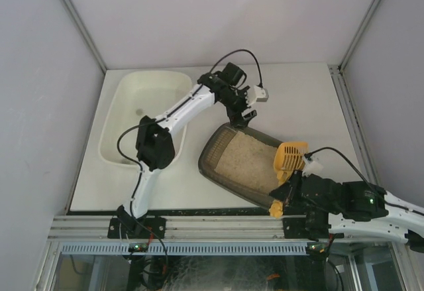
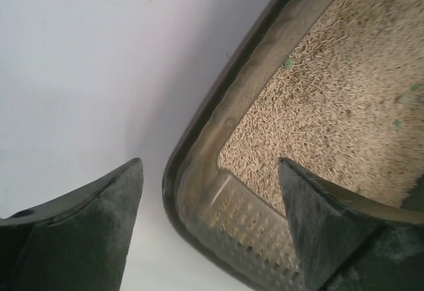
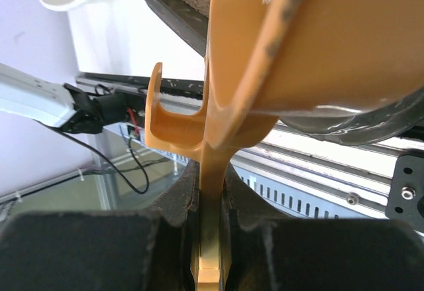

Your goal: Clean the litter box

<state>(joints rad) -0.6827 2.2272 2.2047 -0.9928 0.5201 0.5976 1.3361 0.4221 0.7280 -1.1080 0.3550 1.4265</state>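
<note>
**Left wrist view: open jaws astride the tray's corner, scoop held ready**

Seen from the top external camera, the litter box [image 1: 242,165] lies askew at the centre of the table [image 1: 311,99], just lower right of the white tub [image 1: 142,115] that fills the upper left. The left gripper [image 2: 211,172] stands wide open over the box's far corner. One finger is outside the box above the bare table and the other is over the litter [image 2: 331,105], with the rim between them unpinched (I cannot tell whether either pad touches the plastic). The right gripper [image 3: 212,195] is clamped tight on the flat handle of the orange scoop [image 1: 291,157], whose slotted bowl sits at the box's right-hand end, right of centre in the overhead frame.

The step in hand looks like straightening the askew box. The next move calls for the left jaws to close squarely on the corner wall so the tray can be turned straight. The scoop would then need to dip under the litter and work toward the greenish specks [image 2: 288,62] at the upper right of the left wrist frame. The tub is probably where the waste will go.
</note>
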